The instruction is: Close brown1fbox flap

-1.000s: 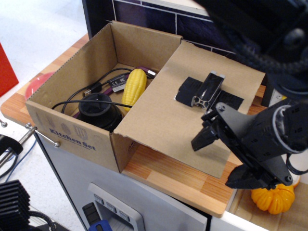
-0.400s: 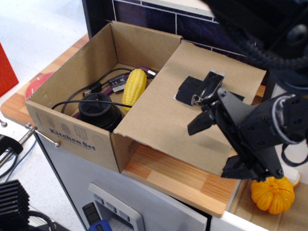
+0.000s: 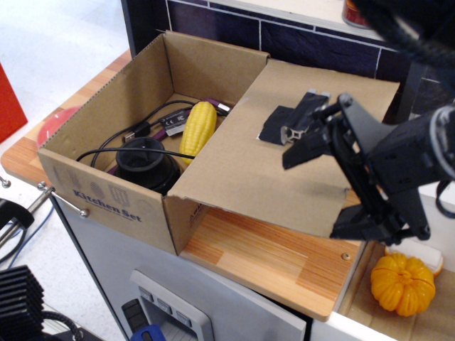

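The brown1fbox [image 3: 106, 193] stands open on the left of the counter, "Kitchen Set" printed on its front wall. Its flap [image 3: 238, 170] hangs out to the right, hinged at the box's right edge, with black tape [image 3: 272, 128] and a small metal piece [image 3: 304, 117] on top. The flap's outer edge is raised off the counter. My black gripper [image 3: 327, 190] is at that outer edge with jaws wide apart. One finger [image 3: 298, 153] is above the flap, and the other [image 3: 359, 227] is at its lower right corner, under the edge.
Inside the box lie a yellow corn cob [image 3: 197, 128], a black round object [image 3: 146, 162] and cables. An orange pumpkin [image 3: 403, 283] sits at the lower right. A red object [image 3: 53, 124] lies left of the box. The wooden counter [image 3: 270, 259] shows beneath the flap, with dark tiles [image 3: 284, 35] behind.
My gripper has moved up and slightly right at the flap's outer edge. The flap's outer edge has lifted off the counter and now tilts upward.
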{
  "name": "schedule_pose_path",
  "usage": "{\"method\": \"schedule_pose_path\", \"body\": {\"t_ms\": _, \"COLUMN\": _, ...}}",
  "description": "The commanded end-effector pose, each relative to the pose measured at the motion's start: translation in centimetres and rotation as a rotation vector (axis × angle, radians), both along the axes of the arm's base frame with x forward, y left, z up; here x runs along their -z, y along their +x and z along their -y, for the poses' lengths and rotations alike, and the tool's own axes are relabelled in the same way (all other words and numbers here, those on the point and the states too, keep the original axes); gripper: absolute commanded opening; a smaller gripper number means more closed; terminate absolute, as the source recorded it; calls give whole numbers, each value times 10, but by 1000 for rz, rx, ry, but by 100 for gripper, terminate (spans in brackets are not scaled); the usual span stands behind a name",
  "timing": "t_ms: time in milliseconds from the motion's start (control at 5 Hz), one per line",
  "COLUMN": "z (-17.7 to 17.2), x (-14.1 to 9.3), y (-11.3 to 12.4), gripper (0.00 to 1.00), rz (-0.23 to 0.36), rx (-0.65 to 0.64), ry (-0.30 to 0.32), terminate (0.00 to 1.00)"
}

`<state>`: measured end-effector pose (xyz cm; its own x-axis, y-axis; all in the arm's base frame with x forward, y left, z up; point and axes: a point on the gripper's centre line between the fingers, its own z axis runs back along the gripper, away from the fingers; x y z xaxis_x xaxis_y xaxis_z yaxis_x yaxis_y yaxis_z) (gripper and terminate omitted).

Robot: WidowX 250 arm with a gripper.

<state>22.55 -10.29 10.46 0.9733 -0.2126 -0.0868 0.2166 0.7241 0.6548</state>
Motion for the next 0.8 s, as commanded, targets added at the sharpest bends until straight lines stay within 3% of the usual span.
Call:
{"method": "schedule_pose_path", "body": {"t_ms": 0, "z": -6, "x": -55, "y": 0, "gripper": 100, "rz": 1, "rx": -10, "ry": 8, "terminate": 0}}
{"method": "schedule_pose_path", "body": {"t_ms": 200, "z": -31, "x": -70, "y": 0, "gripper": 100, "rz": -69, "rx": 3, "ry": -51, "terminate": 0}}
{"method": "schedule_pose_path", "body": {"t_ms": 600, "z": -76, "x": -100, "y": -8, "gripper": 100, "rz": -71, "rx": 73, "ry": 11, "terminate": 0}}
